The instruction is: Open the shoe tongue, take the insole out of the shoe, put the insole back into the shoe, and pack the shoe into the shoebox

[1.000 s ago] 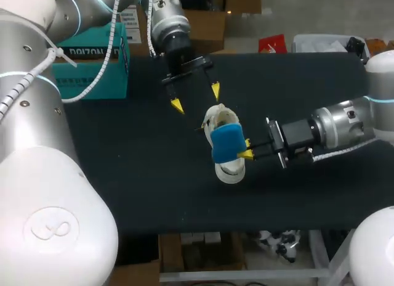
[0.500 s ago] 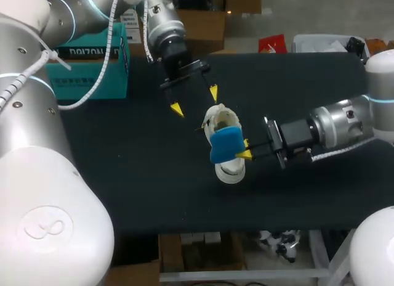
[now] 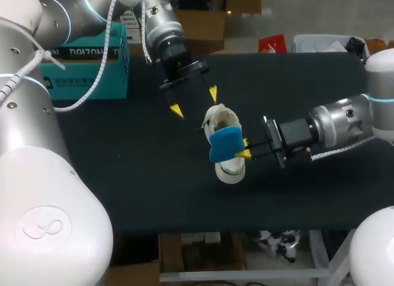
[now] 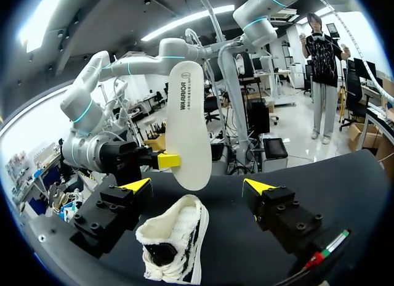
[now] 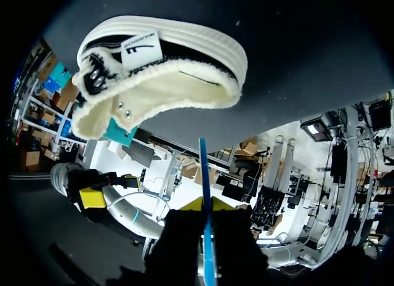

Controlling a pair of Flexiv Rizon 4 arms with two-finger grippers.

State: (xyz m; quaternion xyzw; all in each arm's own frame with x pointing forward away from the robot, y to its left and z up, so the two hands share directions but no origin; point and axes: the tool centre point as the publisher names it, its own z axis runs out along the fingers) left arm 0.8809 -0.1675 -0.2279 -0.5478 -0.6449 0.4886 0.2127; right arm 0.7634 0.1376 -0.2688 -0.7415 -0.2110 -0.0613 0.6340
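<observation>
We grip the flat insole [image 3: 225, 144] [image 4: 188, 129] [image 5: 203, 200], blue on one face and white on the other, with the two yellow tips of our right gripper [image 3: 245, 148] [image 5: 206, 204] clenched on its edge. It hangs just above the middle of the cream knit low shoe with black trim [image 3: 229, 170] [image 4: 175, 246] [image 5: 163, 70]. The right gripper sits just beside the shoe, on our right arm's side. The insole is out of the shoe and stands nearly on edge over it. The shoe lies on the black table [image 3: 135, 175]. Our left gripper [image 3: 195, 100] [image 4: 197, 186] hovers near the shoe's far end. Its fingers are spread wide and grasp nothing, and the shoe lies below the gap between them, untouched. The teal cardboard shoebox [image 3: 86, 64] stands well apart from the shoe, beyond our left gripper.
</observation>
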